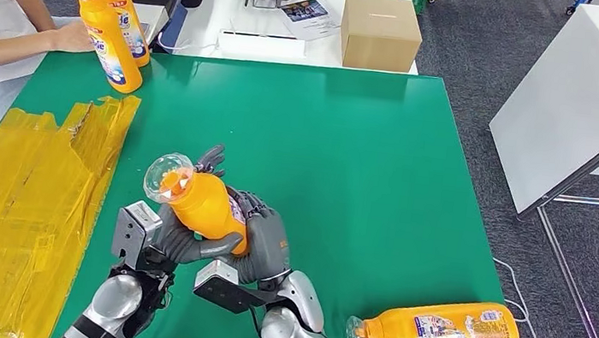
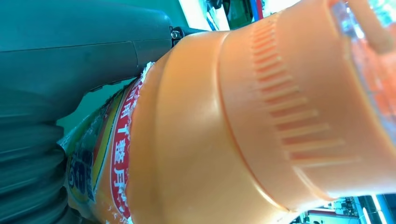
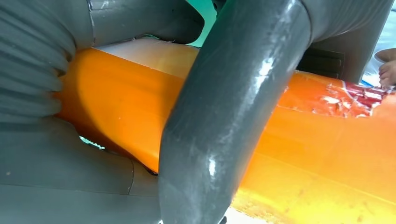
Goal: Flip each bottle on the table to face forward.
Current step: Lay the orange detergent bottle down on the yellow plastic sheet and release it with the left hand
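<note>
1. The robot is holding an orange detergent bottle (image 1: pixel 204 205) up off the green table (image 1: pixel 383 162), near the front edge on its left side. The bottle is tilting, and its clear cap (image 1: pixel 167 177) is pointing up and to the left.

2. The left hand (image 1: pixel 170 244) is gripping the bottle from below, near the cap end. In the left wrist view the orange neck and ribbed collar are sitting right next to the grey thumb.

3. The right hand (image 1: pixel 263 238) is wrapping around the bottle's body, and a thick grey finger (image 3: pixel 224 116) is pressing across the orange side. So both hands are clamping on this one bottle.

4. I think the robot is in the middle of turning this bottle. A bit of the label is showing on the side, but I cannot tell if it is facing forward yet.

5. Next, the hands will likely need to keep rolling the bottle until the label faces front, and then set it down gently so it does not slip.

6. Another orange bottle (image 1: pixel 436 328) is lying on its side near the front right corner of the table, label up. It is probably waiting its turn.

7. Two more orange bottles (image 1: pixel 112 21) are standing at the far left corner, just beside a person's hand (image 1: pixel 71 36).

8. Crinkly yellow plastic sheeting (image 1: pixel 17 195) is lying along the left side of the table.
</note>
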